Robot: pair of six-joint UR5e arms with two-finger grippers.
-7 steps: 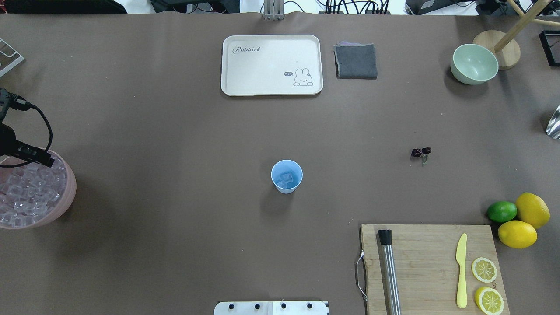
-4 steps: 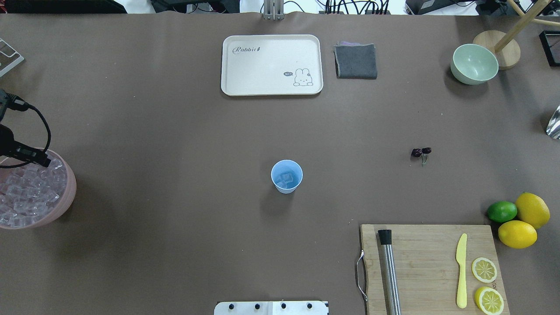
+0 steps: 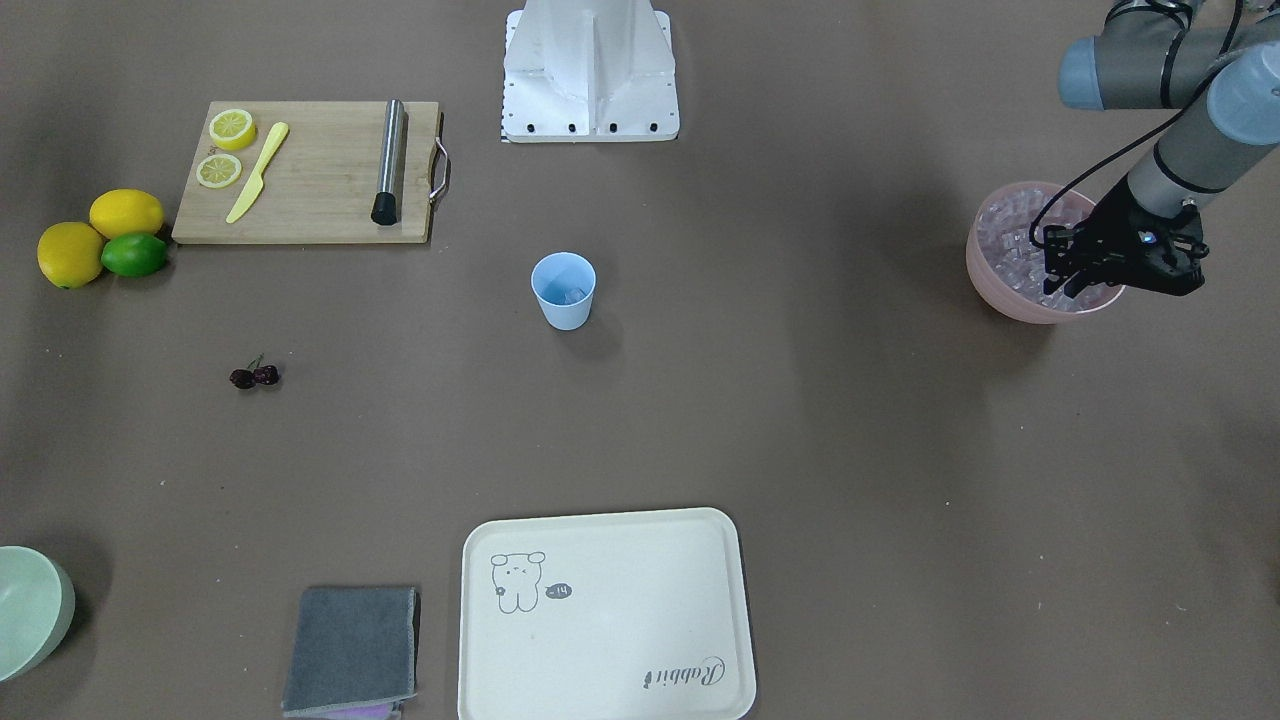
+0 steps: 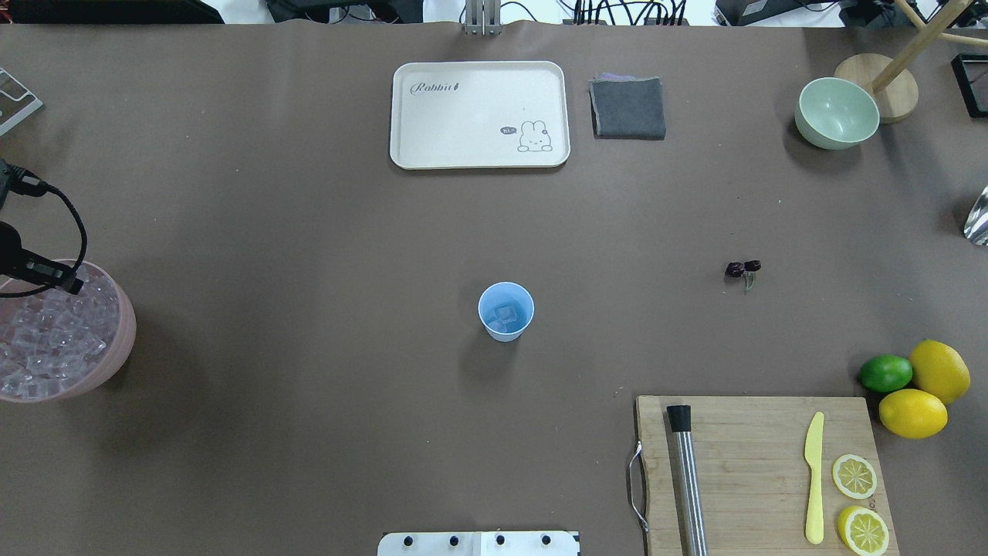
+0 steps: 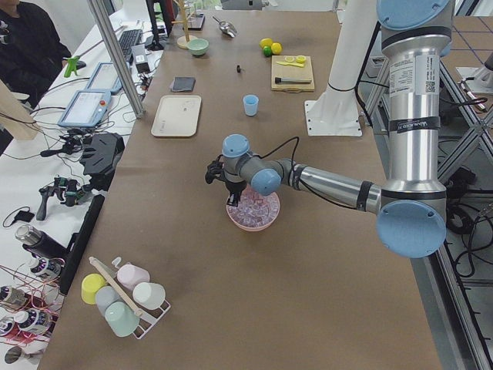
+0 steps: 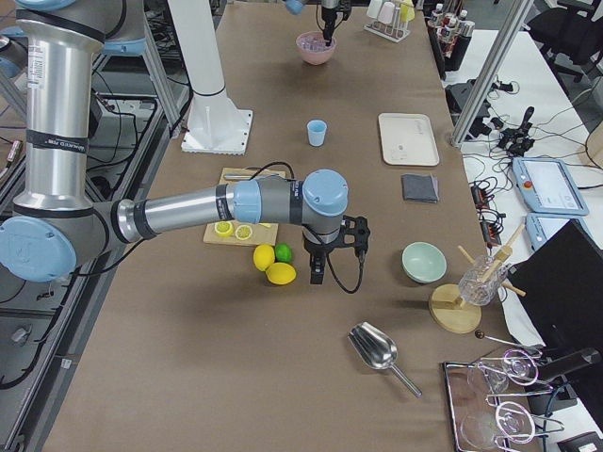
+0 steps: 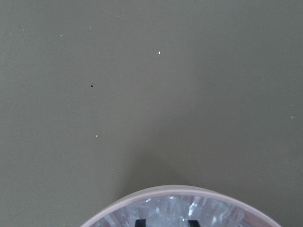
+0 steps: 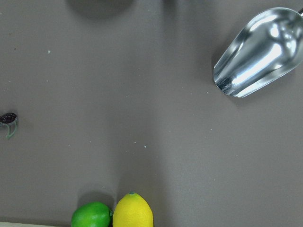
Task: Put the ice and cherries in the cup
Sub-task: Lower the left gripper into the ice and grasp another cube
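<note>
Ice [image 4: 46, 340] filled the pink bowl [image 4: 117, 357] at the table's [image 4: 309, 232] left edge, piled as clear cubes nearly up to the rim. A few more cubes lay at the bottom of the cup [image 4: 505, 310].

Cup: light blue, upright, near the table's centre, well apart from both grippers.

Cherries [image 4: 742, 268]: dark joined pair, lying on the bare table on the robot's right side, between the cup and the fruit, touching neither.

Left gripper [image 7: 166, 222]: over the pink bowl, pointing down. Its wrist view showed two dark fingertips [image 7: 140, 222] slightly apart, dipped among the cubes, with ice showing in the gap between them. Jaws read as nearly closed. A cube was most likely clamped.

Right gripper [image 6: 317, 273]: pointing down above the table just beside the two lemons [image 4: 926, 390] and the lime [image 4: 886, 373]. It showed clearly only in the right side view, and its own wrist camera caught no fingers. The jaws were wide open.

Other items noted:
- A metal scoop [image 8: 255, 52] lay on the table beyond the fruit.
- The wooden cutting board [image 4: 756, 463] carried a yellow knife [image 4: 813, 479], two lemon slices [image 4: 857, 502] and a steel muddler [image 4: 687, 479].
- A cream tray [image 4: 478, 114], a folded grey cloth [image 4: 628, 108] and a pale green bowl [image 4: 837, 113] sat along the far side.
</note>
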